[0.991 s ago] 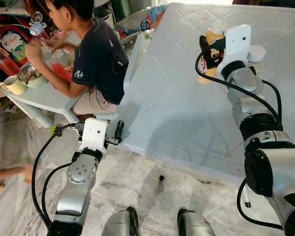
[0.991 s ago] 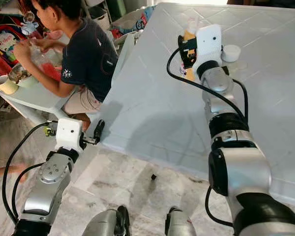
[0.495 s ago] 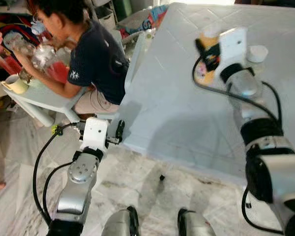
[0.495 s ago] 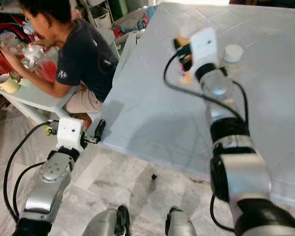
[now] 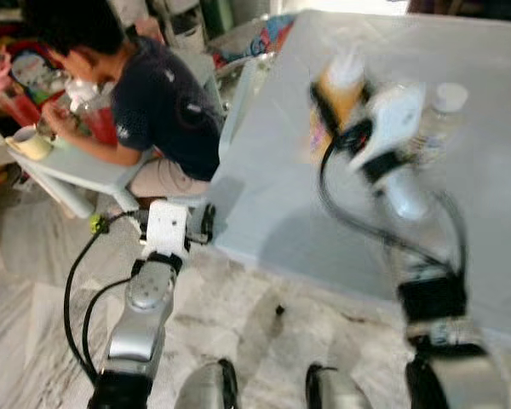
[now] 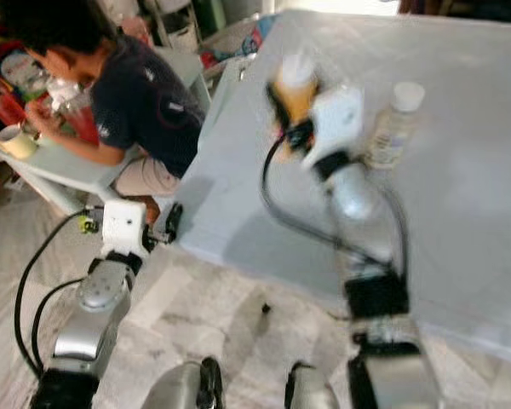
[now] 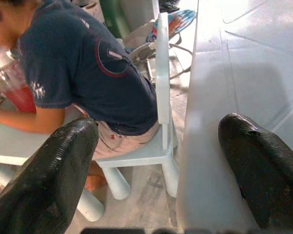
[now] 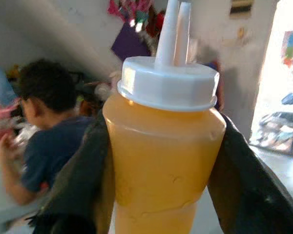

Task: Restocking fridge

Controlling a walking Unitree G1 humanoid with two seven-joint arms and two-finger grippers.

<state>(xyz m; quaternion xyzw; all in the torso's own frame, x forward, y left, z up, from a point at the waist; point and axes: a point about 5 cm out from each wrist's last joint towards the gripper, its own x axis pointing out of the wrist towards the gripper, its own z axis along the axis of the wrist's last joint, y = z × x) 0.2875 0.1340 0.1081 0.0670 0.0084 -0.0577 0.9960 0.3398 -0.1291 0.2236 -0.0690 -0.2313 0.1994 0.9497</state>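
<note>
Orange-yellow plastic squeeze bottle with a white nozzle cap (image 5: 339, 95) sits clamped in the right end effector (image 5: 351, 115) above the pale tiled bench (image 5: 281, 196); heavy blur suggests fast motion, so the bottle could slip or clip the clear capped bottle (image 5: 434, 123) just beside the arm. From the left wrist, the left end effector (image 7: 161, 175) hangs open near the bench edge, close to a seated person (image 7: 83, 68). From the right wrist, black fingers (image 8: 83, 170) pinch the bottle's sides; squeezing might squirt sauce.
</note>
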